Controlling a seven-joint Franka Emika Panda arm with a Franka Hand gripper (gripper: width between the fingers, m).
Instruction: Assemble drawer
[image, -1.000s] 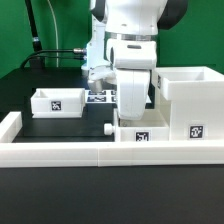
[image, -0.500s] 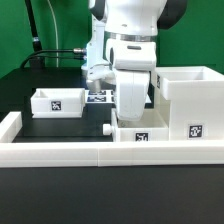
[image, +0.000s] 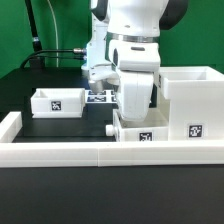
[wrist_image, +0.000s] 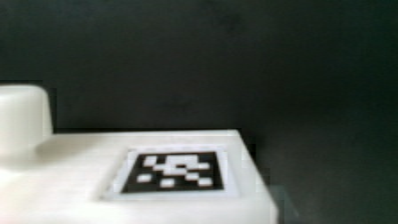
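Note:
My gripper (image: 131, 112) reaches straight down onto a small white drawer tray (image: 135, 132) standing against the front wall. The tray has a white knob (image: 108, 128) and a tag (image: 143, 137). The fingers are mostly hidden behind the hand and the tray, and seem to be shut on its wall. In the wrist view the tray's white face (wrist_image: 80, 160) and tag (wrist_image: 175, 170) fill the near part. The tall housing (image: 188, 95) stands just to the exterior view's right. The second tray (image: 57, 101) lies at the exterior view's left.
A long low white wall (image: 70, 152) edges the table's front and both sides. The marker board (image: 101, 97) lies behind the arm between the left tray and the housing. Black cables hang at the back left before a green backdrop.
The gripper and the tray under it have stayed at about the same height. The housing and the left tray have not moved.

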